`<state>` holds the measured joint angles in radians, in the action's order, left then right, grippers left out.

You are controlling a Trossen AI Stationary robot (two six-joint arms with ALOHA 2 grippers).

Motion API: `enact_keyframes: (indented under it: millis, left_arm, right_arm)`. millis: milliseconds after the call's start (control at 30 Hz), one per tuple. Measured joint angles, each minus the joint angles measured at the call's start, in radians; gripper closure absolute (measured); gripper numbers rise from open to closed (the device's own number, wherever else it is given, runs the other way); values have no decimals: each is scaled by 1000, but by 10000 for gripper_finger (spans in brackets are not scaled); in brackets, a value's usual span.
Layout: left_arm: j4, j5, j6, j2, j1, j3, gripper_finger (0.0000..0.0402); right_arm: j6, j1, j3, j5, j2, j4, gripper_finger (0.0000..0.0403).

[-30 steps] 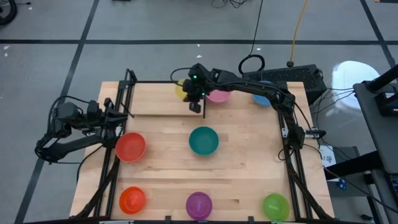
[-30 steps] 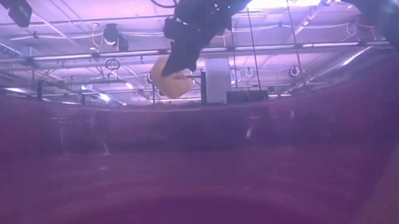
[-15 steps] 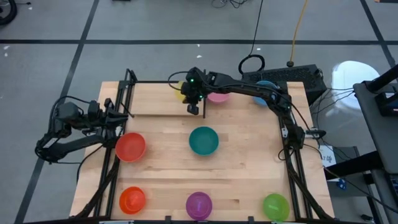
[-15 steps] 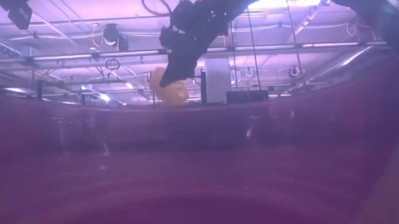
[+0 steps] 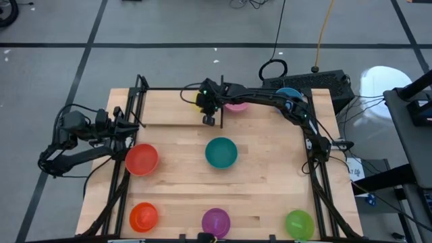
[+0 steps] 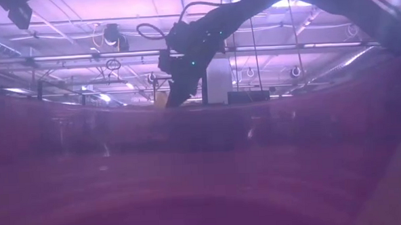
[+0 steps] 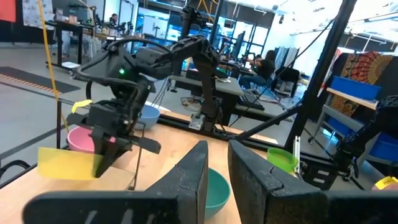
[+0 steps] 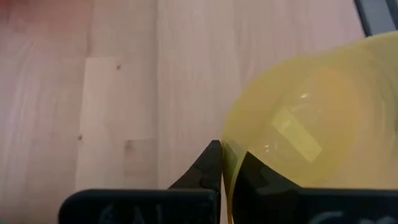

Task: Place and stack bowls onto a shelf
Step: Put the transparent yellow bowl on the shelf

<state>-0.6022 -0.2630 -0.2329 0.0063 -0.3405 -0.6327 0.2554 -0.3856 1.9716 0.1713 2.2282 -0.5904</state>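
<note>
My right gripper (image 5: 206,112) reaches over the far left part of the table and is shut on the yellow bowl (image 5: 197,100), low over the light-wood shelf (image 5: 169,108) with its black rods. The bowl also shows in the right wrist view (image 8: 298,130) and the left wrist view (image 7: 62,163). The pink bowl (image 5: 236,104) sits just right of it, and the blue bowl (image 5: 287,94) sits at the far right. My left gripper (image 7: 216,168) waits at the table's left edge, fingers a narrow gap apart, empty. My right gripper pinches the yellow bowl's rim (image 8: 227,163), one finger inside the bowl and one outside. The fingers come from above, slanting down. The bowl hangs at the fingertips with its mouth up, close over the wood; whether it touches the wood I cannot tell.
The teal bowl (image 5: 221,152) sits mid-table and the red bowl (image 5: 142,159) at the left. The orange (image 5: 144,216), purple (image 5: 215,221) and green (image 5: 299,223) bowls sit along the near edge. Black frame rods (image 5: 140,88) stand around the shelf.
My right gripper has gone down and a little toward the table's left edge with the yellow bowl. The bowl has sunk from well above the table to just over the shelf's wood, still held.
</note>
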Motion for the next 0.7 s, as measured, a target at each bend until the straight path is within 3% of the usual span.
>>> enact_keyframes:
  millis: [700]
  left_arm:
    - [1,-1,0,0,0,0,334]
  right_arm:
    - [0,-10,-3,-11,6,-6,403]
